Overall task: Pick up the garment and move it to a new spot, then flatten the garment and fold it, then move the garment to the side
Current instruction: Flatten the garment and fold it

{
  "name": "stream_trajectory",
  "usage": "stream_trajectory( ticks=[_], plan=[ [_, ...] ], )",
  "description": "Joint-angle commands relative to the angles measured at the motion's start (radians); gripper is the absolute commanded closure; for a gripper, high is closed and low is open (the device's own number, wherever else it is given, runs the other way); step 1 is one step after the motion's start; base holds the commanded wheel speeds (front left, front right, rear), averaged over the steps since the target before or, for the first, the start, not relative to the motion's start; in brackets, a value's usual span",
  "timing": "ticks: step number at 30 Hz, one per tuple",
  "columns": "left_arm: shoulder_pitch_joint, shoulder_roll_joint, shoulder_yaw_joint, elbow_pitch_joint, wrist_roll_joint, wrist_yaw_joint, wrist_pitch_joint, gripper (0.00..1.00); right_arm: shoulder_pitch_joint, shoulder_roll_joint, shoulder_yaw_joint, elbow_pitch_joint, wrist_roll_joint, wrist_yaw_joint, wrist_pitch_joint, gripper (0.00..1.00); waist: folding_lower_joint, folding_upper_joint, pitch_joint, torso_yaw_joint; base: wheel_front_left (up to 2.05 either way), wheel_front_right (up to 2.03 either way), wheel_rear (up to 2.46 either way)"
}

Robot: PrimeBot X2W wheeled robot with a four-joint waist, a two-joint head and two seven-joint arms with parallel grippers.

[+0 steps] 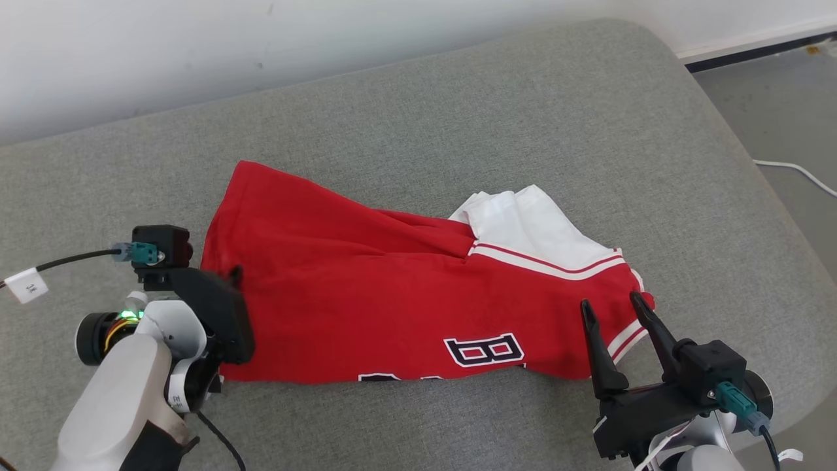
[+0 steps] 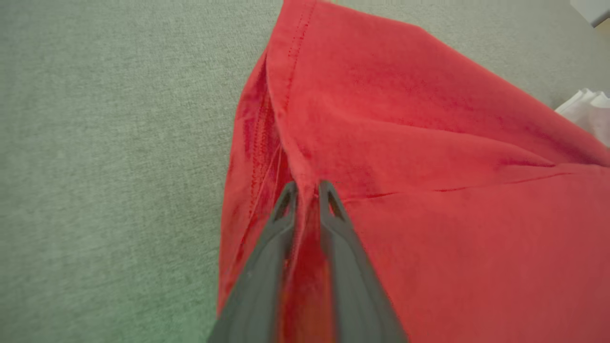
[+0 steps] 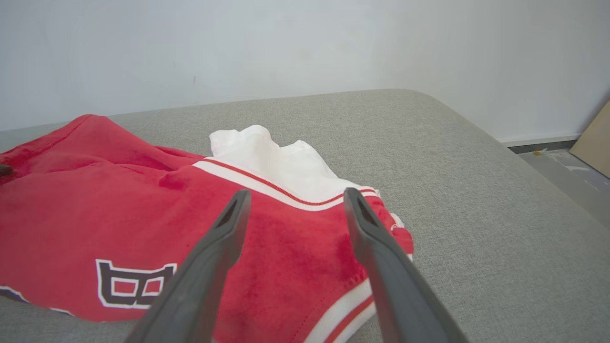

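A red garment with white trim, a white sleeve and dark lettering lies folded across the grey cushion. My left gripper is at its left hem. In the left wrist view that gripper has its two fingers nearly together with a ridge of the red garment pinched between them. My right gripper stands open just over the garment's right end, near the striped cuff. In the right wrist view the right gripper is spread wide above the red garment, touching nothing.
A white wall runs behind the cushion. To the right the cushion's rounded edge drops to a grey floor with a white cable. A tagged black cable trails left from my left wrist.
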Motion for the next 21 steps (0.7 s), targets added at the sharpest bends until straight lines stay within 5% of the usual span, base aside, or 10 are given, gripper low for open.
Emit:
stream_trajectory(
  ticks=[1, 10, 21],
  plan=[
    [-0.01, 0.001, 0.003, 0.002, -0.002, 0.001, -0.008, 1.0, -0.011, 0.001, -0.002, 0.0, -0.004, 0.001, -0.004, 0.0, 0.0, 0.0, -0.001, 0.0, 0.0, 0.0, 0.0],
    [-0.016, 0.005, 0.027, 0.004, -0.023, -0.011, -0.079, 1.0, -0.089, -0.049, 0.021, -0.017, 0.013, 0.001, 0.069, 0.0, 0.0, 0.0, -0.008, 0.005, 0.0, 0.0, 0.0],
    [0.018, 0.019, 0.045, -0.041, -0.099, -0.058, -0.056, 1.0, -0.385, -0.182, -0.001, 0.11, 0.128, 0.001, 0.586, 0.0, 0.0, 0.0, 0.024, 0.04, 0.0, 0.0, 0.0]
  ],
)
